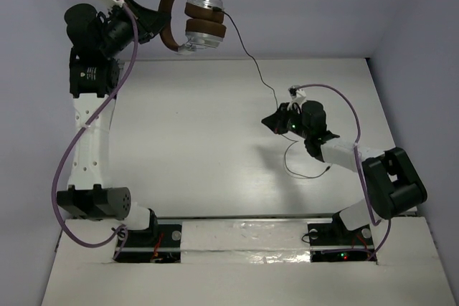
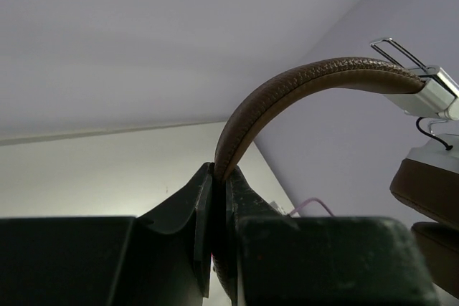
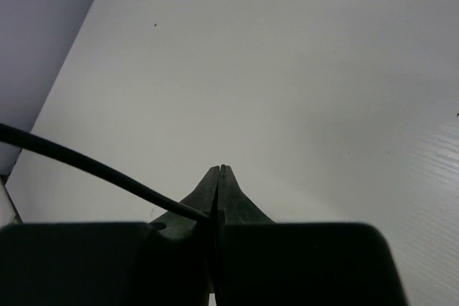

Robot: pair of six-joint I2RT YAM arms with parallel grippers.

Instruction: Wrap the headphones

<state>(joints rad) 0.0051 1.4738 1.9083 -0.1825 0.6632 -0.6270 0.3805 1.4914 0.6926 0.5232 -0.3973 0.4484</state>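
The headphones (image 1: 195,23) hang in the air at the far left, off the surface (image 1: 201,148) and in front of the pale back wall (image 1: 301,5); their brown, grained, leather-like headband (image 2: 301,84) is pinched between the closed fingers of the left gripper (image 2: 219,173), its arch curving up and to the right; two brown oval ear pads (image 1: 206,21) sit one against the other, backed by silver metal cups with thin wire sliders. The thin black cable (image 1: 251,59) drops from the cups, slack and wavy, to the right gripper (image 3: 220,171), which is clamped tight on it over the middle-right of the surface; past that gripper the cable's tail loops on and ends near the right forearm; whether its tip touches the surface I cannot tell. In the left wrist view the ear cups are cut off at the right edge; in the right wrist view only a short blurred stretch of cable shows, entering the closed jaws from the left. A thick purple robot cable (image 1: 68,155) loops beside the left arm; the surface is smooth, matt white.
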